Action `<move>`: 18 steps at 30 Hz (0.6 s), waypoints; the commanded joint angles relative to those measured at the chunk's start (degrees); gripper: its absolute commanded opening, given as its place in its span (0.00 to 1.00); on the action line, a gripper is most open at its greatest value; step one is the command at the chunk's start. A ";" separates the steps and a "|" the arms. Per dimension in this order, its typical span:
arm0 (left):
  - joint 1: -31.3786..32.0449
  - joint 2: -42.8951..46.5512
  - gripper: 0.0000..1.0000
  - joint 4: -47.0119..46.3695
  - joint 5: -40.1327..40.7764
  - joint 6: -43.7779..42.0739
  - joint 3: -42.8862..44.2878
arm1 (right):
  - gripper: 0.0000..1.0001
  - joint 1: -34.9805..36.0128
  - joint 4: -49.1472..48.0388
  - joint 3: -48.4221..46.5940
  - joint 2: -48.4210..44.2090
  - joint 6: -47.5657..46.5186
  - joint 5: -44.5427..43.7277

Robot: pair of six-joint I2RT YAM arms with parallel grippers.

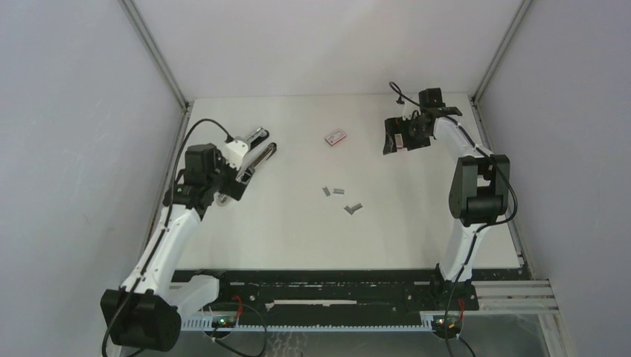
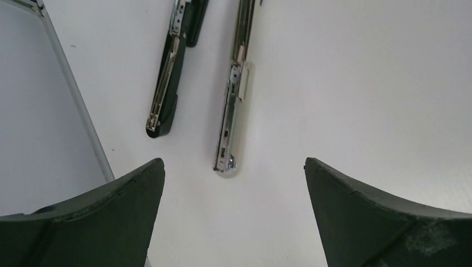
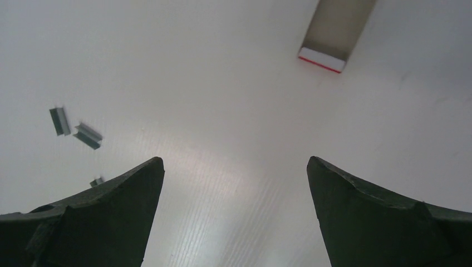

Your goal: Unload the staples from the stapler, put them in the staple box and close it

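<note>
Overhead view of a white table [image 1: 298,238] w/ grey walls on three sides and two robot arms.

L hand [image 2: 234,162]: fingers spread wide, holding nothing and touching nothing. It hangs over the near tips of two staplers [image 1: 257,147], which lie opened out at the far L of the table. From the L wrist the two staplers show side by side but apart: a black bar [image 2: 166,83] on the L and a chrome bar [image 2: 232,111] on the R. The chrome bar has a pale piece on its side.

R hand [image 3: 235,161]: fingers also spread wide and empty, up off the table at the far R.

The staples [image 1: 335,191] lie loose mid-table, well apart from the staplers and from both hands. They are a few short grey strips, w/ one more piece [image 1: 353,209] just nearer. The R wrist view catches them at its L edge.

A small red box [image 1: 336,137] sits btwn the two hands, toward the back. Its print is too small to read, and no other writing shows.

Hard to make out:
- Both stapler bars are cut off at the top of the L wrist view.
- A pinkish patch [image 1: 402,144] by the R hand can't be identified.
- One staple strip is half hidden behind the R hand's L finger.
</note>
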State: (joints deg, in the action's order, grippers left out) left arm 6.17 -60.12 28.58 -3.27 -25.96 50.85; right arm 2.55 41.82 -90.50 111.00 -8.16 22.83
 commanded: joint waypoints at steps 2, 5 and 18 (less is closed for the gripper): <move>-0.29 8.37 1.00 0.96 -3.59 -0.37 -6.23 | 1.00 -1.05 -1.16 -8.93 3.55 2.95 -4.78; -0.31 11.33 1.00 -0.52 -5.19 -1.04 -9.58 | 1.00 -1.04 0.40 -14.80 7.63 3.55 -6.71; -0.31 12.85 1.00 -2.40 -6.28 -1.12 -12.00 | 1.00 0.39 5.75 -30.73 21.06 0.64 -11.59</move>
State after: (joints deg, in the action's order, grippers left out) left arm 6.20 -46.96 28.53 -8.21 -26.52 39.38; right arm 2.42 45.91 -116.99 130.50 -6.61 13.17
